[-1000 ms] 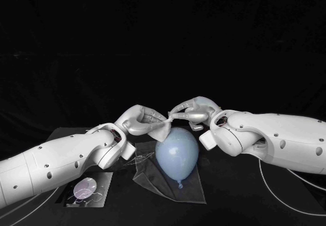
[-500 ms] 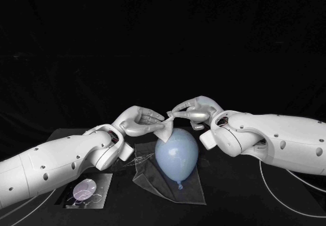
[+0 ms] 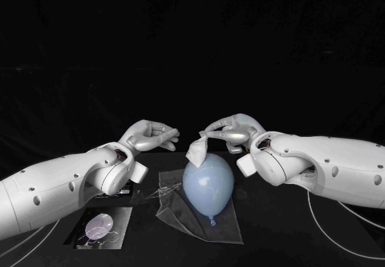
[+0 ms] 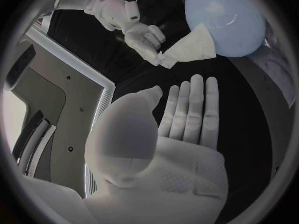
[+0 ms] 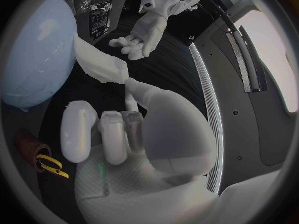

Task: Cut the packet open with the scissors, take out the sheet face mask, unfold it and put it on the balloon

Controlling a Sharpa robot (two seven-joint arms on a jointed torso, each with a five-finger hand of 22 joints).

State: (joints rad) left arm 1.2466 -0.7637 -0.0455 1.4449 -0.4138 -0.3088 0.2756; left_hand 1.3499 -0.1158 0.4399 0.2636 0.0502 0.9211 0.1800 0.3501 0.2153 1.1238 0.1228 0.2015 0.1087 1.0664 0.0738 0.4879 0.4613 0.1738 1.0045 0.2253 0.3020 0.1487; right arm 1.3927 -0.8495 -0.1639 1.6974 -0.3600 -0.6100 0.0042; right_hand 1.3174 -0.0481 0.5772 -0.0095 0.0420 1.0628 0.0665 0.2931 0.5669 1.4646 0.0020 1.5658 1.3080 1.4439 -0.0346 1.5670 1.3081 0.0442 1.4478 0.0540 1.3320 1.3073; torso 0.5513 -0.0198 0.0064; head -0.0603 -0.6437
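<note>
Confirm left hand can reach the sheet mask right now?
Probably yes: the left hand is open with nothing between it and the sheet mask, which the right hand pinches above the balloon.

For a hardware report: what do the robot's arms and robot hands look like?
The left arm and right arm are glossy white rounded shells dotted with small dark holes. The left robot hand and right robot hand are silver, with many fingers. Thin white cables trail beside them.
</note>
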